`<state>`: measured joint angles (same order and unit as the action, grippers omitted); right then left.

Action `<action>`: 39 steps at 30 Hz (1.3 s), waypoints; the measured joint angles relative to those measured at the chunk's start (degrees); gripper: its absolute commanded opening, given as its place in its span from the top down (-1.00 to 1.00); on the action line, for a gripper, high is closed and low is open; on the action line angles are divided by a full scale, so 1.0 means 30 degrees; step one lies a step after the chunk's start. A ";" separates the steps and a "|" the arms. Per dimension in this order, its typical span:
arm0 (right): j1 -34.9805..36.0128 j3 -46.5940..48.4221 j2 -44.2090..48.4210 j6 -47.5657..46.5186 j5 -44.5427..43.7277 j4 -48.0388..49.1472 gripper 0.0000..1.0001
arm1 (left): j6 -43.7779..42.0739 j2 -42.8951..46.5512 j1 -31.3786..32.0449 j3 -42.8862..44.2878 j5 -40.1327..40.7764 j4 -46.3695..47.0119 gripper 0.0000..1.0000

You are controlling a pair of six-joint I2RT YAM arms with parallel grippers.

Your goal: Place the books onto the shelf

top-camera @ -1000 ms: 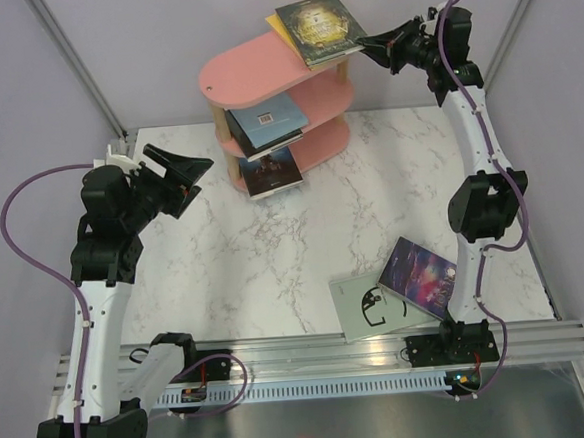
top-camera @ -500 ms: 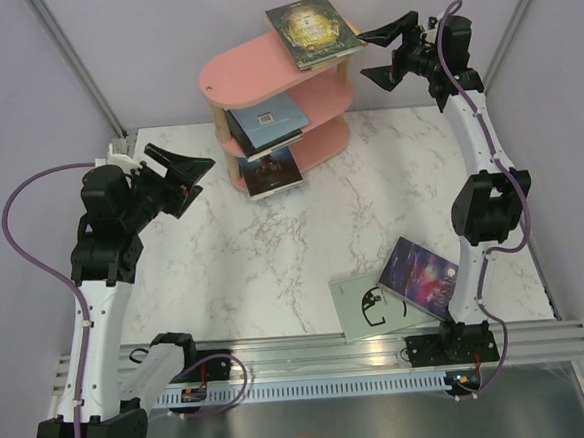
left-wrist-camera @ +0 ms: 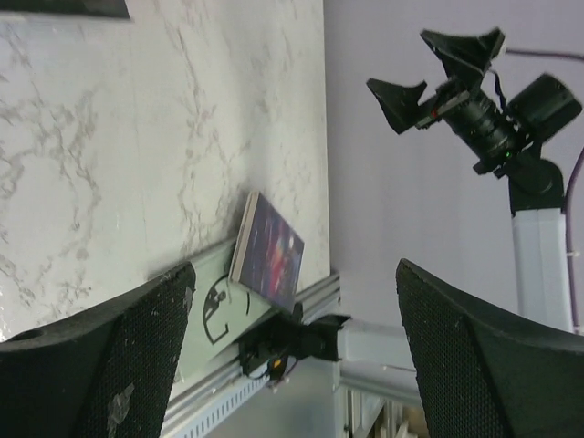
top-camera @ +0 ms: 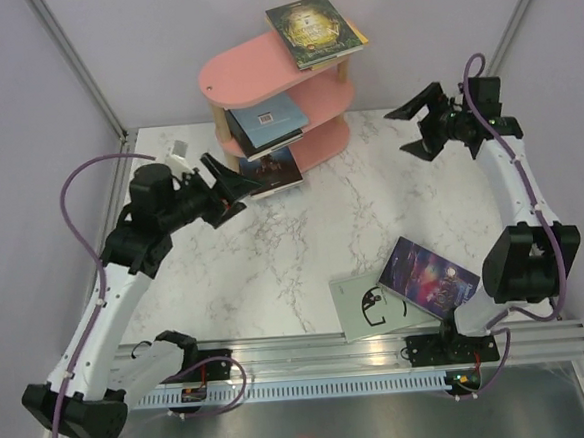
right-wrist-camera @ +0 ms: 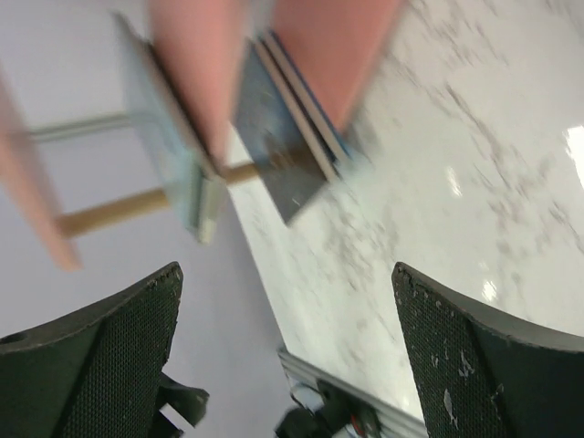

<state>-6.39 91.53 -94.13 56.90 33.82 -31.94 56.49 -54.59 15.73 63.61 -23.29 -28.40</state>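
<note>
Right gripper backed off shelf, wide; left gripper wide; marble table, lilac walls.

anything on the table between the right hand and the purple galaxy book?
No. In the top view only bare marble table lies between the right hand and the purple galaxy book.

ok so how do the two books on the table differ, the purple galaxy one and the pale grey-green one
Colour: the purple galaxy book has a dark, colourful cover; the pale grey-green book is plain with a small dark emblem. Pose: the purple galaxy book rests partly on the pale grey-green book, covering its right corner, while that one lies flat on the table. Shared: both are near the table's near edge.
</note>
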 measured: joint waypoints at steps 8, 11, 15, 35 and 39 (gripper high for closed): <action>0.1078 -0.8874 0.3388 -0.1953 -0.1559 -0.3257 -0.96 | 0.0000 -0.3461 0.6914 -0.1494 0.0117 0.1457 -0.87; 0.1071 -1.0550 0.5093 -0.2616 -0.2382 -0.4160 -0.96 | -0.0007 -0.5493 0.8750 -0.2084 -0.0211 0.2732 -0.85; 0.1202 -1.2626 0.8218 -0.2900 -0.3206 -0.4801 -0.96 | 0.0095 -0.8291 1.0826 -0.3155 -0.0991 0.5122 -0.82; 0.1311 -1.7609 1.4753 -0.1865 -0.3410 -0.5996 -0.96 | 0.5515 -1.6808 1.5387 -0.5916 -0.0284 1.8848 -0.68; 0.1311 -1.7894 1.5555 -0.1508 -0.2951 -0.6200 -0.96 | 0.6448 -1.7289 1.5759 -0.5901 0.1246 2.0298 -0.70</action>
<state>-2.46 37.85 -47.46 52.38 24.97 -50.54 75.83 -106.45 63.00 45.91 -19.55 32.49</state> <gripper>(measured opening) 0.982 0.844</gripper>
